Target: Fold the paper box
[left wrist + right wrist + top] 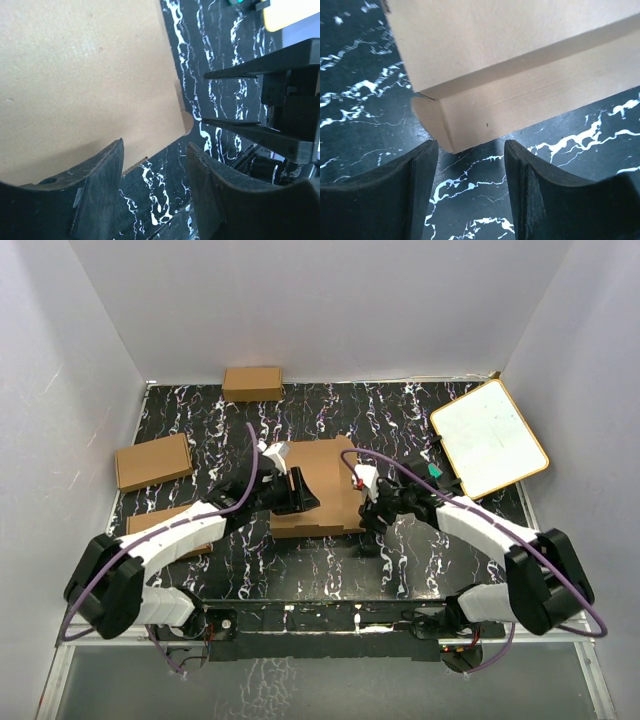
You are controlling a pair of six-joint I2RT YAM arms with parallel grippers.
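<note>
Both the left gripper and right gripper are held open and empty, the left above the shallow brown cardboard paper box, the right beside its near right corner.

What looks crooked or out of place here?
The white board at the far right lies askew, its edge seemingly past the marbled tabletop. The paper box is not fully closed: a flap still sticks out at one corner.

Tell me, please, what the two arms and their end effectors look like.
Both the left arm and right arm have white links with bulky black joints. A purple cable loops along each. The left end effector and right end effector are black, each with two broad, curved fingers.
</note>
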